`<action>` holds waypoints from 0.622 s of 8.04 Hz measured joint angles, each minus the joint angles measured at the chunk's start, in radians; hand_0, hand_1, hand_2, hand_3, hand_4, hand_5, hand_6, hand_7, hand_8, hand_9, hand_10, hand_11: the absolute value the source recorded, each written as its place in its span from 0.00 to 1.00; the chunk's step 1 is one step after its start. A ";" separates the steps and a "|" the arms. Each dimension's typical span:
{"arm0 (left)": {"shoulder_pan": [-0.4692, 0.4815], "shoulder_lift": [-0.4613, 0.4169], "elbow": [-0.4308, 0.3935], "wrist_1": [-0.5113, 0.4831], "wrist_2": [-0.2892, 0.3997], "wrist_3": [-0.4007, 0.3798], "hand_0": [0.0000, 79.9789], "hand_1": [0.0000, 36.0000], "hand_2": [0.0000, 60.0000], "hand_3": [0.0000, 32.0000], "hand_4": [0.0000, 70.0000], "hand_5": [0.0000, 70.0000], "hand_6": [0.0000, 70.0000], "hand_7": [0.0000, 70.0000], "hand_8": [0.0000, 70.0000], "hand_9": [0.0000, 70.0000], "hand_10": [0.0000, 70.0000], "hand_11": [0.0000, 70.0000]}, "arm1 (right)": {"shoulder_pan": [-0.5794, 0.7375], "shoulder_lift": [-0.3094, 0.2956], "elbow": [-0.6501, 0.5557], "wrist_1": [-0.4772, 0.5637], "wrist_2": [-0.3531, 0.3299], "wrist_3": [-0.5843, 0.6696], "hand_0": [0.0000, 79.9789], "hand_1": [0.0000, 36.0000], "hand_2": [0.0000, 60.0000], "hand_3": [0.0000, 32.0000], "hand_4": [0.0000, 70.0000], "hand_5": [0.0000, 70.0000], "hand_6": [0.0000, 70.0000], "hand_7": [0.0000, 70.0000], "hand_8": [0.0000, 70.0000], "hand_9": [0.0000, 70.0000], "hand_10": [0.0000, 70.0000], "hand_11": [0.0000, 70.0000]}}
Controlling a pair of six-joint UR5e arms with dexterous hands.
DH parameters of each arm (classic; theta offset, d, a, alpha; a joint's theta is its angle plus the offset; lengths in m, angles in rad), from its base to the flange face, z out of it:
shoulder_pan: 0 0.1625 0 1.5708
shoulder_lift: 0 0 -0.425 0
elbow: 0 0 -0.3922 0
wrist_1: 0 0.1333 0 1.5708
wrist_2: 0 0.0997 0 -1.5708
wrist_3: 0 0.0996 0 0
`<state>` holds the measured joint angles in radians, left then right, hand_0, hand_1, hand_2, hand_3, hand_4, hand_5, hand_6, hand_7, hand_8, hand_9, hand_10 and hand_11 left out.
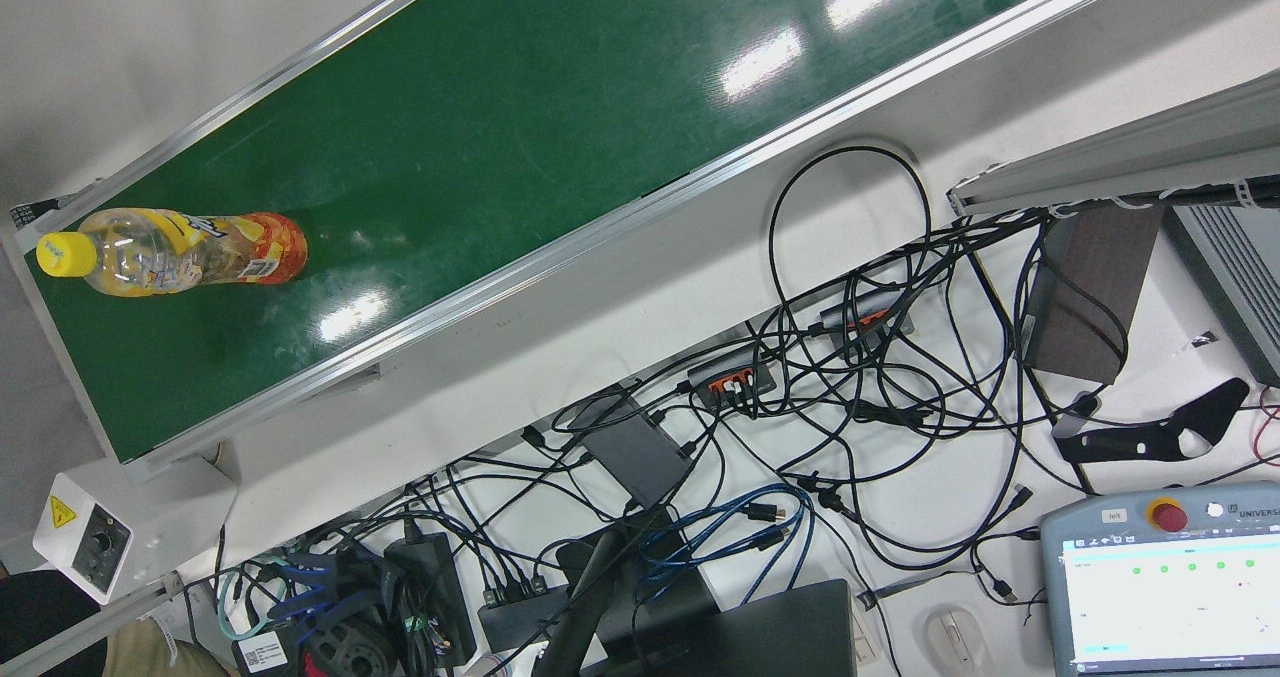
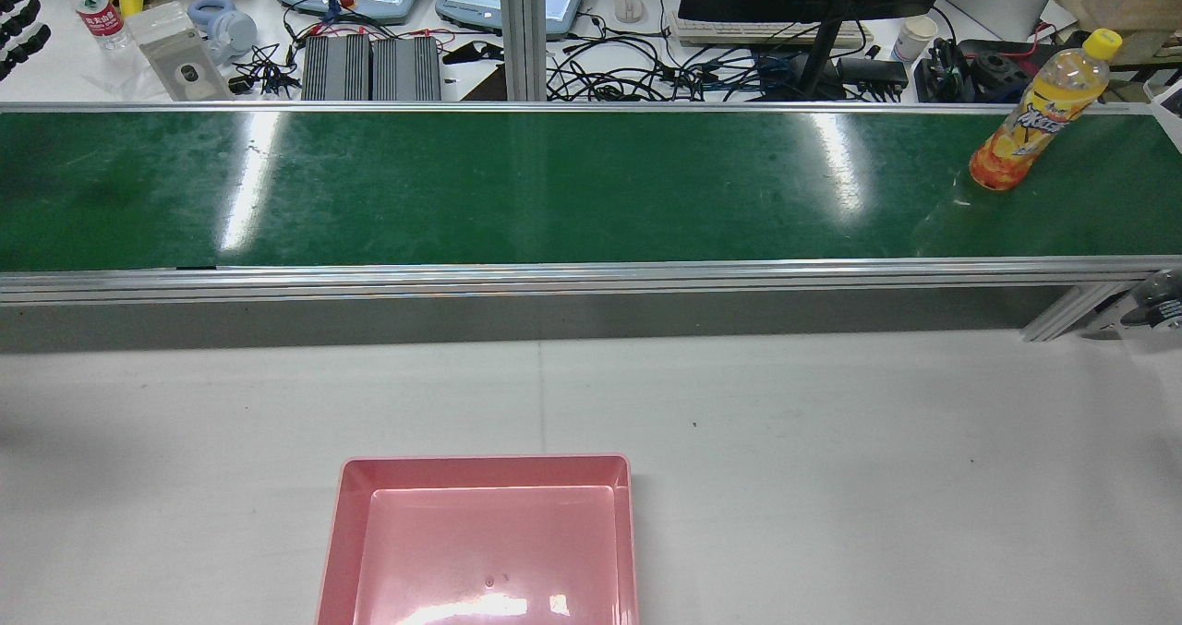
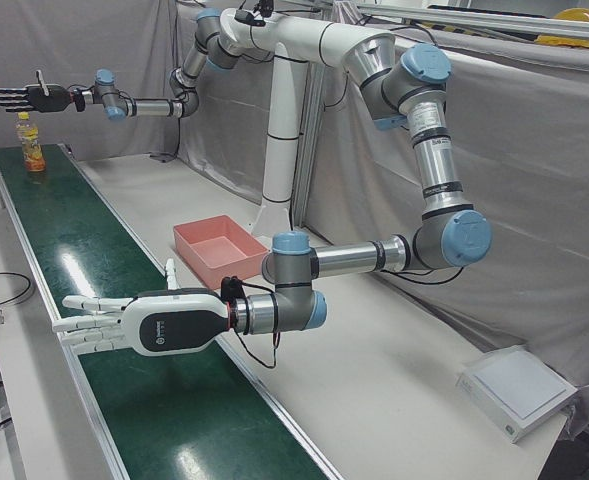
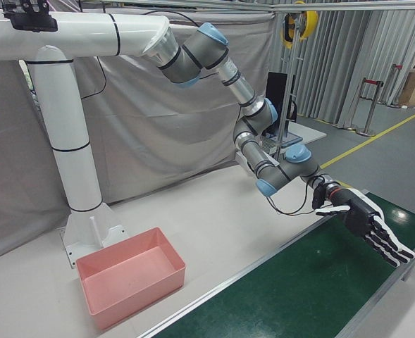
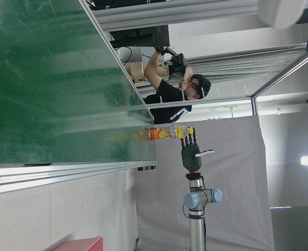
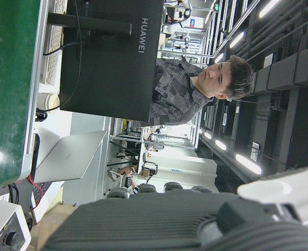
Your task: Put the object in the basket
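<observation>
Standing upright at conveyor belt end: orange drink bottle. Left hand, right hand both splayed, empty; pink basket on worktop.

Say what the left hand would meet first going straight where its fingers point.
Nothing visible: the left hand points level across the green belt toward its outer rail, and the way looks free, though depth is unclear.
</observation>
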<state>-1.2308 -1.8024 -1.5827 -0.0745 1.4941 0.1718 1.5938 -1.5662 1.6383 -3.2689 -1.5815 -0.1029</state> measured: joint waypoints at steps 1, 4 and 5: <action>0.000 0.000 0.000 0.000 0.000 0.000 0.80 0.32 0.00 0.00 0.19 0.13 0.00 0.00 0.00 0.00 0.02 0.06 | 0.000 0.000 0.000 0.000 0.000 0.000 0.00 0.00 0.00 0.00 0.00 0.00 0.00 0.00 0.00 0.00 0.00 0.00; -0.001 0.000 0.000 -0.001 0.000 0.000 0.80 0.32 0.00 0.00 0.19 0.14 0.00 0.00 0.00 0.00 0.02 0.06 | 0.000 0.000 0.000 0.000 0.000 0.000 0.00 0.00 0.00 0.00 0.00 0.00 0.00 0.00 0.00 0.00 0.00 0.00; -0.001 0.000 0.000 -0.001 0.000 0.000 0.79 0.32 0.00 0.00 0.19 0.13 0.00 0.00 0.00 0.00 0.02 0.06 | 0.000 0.000 0.000 0.000 0.000 0.000 0.00 0.00 0.00 0.00 0.00 0.00 0.00 0.00 0.00 0.00 0.00 0.00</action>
<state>-1.2317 -1.8024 -1.5830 -0.0751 1.4941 0.1718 1.5938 -1.5662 1.6383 -3.2689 -1.5815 -0.1028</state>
